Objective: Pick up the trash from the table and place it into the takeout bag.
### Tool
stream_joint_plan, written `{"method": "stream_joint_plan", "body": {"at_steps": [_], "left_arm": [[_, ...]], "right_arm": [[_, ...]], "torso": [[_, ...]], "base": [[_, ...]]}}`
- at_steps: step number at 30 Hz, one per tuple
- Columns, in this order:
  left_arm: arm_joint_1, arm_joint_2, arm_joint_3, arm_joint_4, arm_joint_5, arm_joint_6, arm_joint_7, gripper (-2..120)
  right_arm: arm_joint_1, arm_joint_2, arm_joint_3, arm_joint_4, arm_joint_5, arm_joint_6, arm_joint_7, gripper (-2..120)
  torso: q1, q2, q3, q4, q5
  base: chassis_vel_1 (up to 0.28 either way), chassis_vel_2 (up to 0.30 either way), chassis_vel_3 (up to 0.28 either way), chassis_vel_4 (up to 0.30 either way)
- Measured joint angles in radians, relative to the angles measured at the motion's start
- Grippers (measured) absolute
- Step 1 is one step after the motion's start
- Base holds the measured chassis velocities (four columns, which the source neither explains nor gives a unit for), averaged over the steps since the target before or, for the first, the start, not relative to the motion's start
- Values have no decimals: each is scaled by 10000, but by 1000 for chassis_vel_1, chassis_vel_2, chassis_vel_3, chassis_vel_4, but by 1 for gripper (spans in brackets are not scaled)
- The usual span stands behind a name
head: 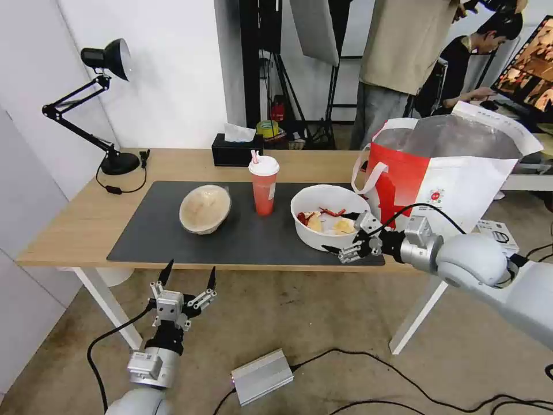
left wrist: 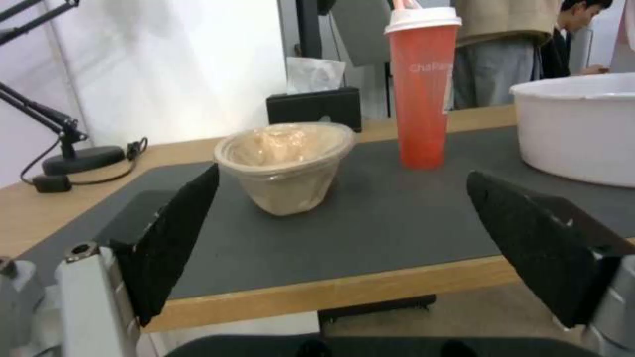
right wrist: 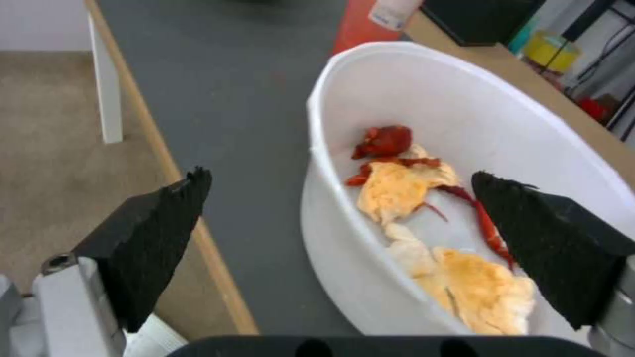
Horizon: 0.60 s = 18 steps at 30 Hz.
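Note:
On the table (head: 75, 225), a dark mat (head: 242, 236) carries the trash. From left to right stand a beige pulp bowl (head: 205, 208) (left wrist: 287, 163), a red lidded cup with a straw (head: 264, 193) (left wrist: 423, 99), and a white round bowl (head: 308, 233) (right wrist: 344, 258) with red and yellow scraps. My right gripper (head: 340, 233) (right wrist: 341, 174) is open, with one finger over the white bowl's inside and the other outside its near rim. The takeout bag (head: 461, 178) stands open just right of that bowl, foil lining showing. My left gripper (head: 191, 268) (left wrist: 342, 174) is open in front of the table's front edge, facing the beige bowl.
A black tissue box (head: 236, 151) and a desk lamp (head: 109, 63) stand along the far edge. A small white box (head: 495, 233) lies by the bag. On the floor are a silver box (head: 262, 376) and cables. People stand behind the table.

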Motion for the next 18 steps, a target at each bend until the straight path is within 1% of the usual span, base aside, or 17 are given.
{"method": "stream_joint_plan", "body": {"at_steps": [9,18], "left_arm": [[-103,-19,10,153,-42,-26,33,100],[-161,-23,-11,326,-99,-86,64,100]], "right_arm": [[264,147,-469,-194,-204,23,-81,100],[713,575,-1006,-744,-325,42,-109,100]], "torso": [[0,0,0,0,0],[0,0,0,0,0]], "base": [[0,0,0,0],[0,0,0,0]]}}
